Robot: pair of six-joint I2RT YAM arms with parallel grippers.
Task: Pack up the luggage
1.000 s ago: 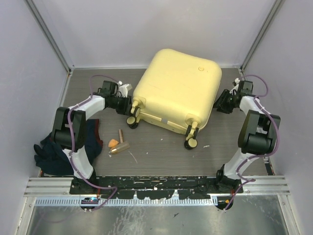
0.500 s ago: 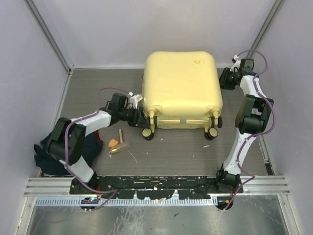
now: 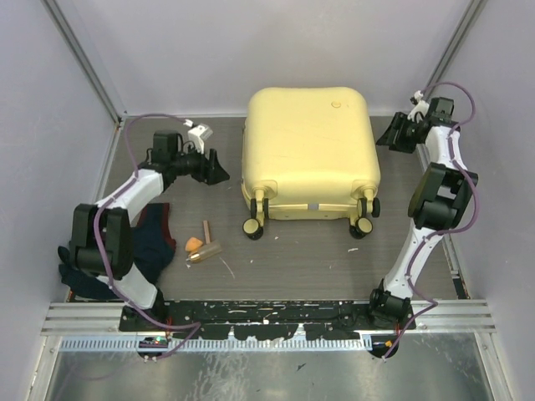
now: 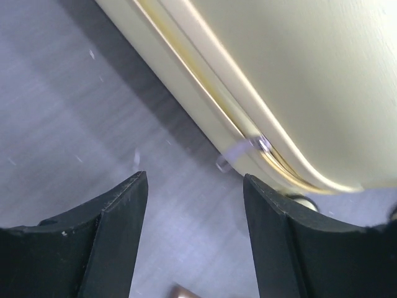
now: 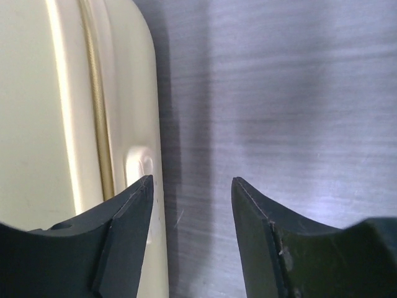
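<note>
The luggage [image 3: 309, 150] is a pale-yellow hard-shell suitcase lying closed and flat in the middle of the table, its wheels toward the near edge. My left gripper [image 3: 219, 174] hangs left of it, a short gap away, open and holding nothing. In the left wrist view the luggage [image 4: 298, 81] shows its zip seam and a zip pull beyond my open left gripper [image 4: 195, 186]. My right gripper [image 3: 386, 138] stands open just off the case's right side. In the right wrist view the luggage [image 5: 62, 105] fills the left side, with my right gripper [image 5: 191, 183] empty beside it.
Dark clothing [image 3: 117, 259] lies heaped at the near left beside the left arm. A small orange piece [image 3: 193, 245], a brown stick [image 3: 206, 230] and a small brass-coloured item [image 3: 203, 252] lie to the left of the case's left wheel. Walls enclose the table on three sides.
The luggage was turned from a slant to square with the table. Both grippers have since opened and drawn back from its sides, the left one moving away to the left.
</note>
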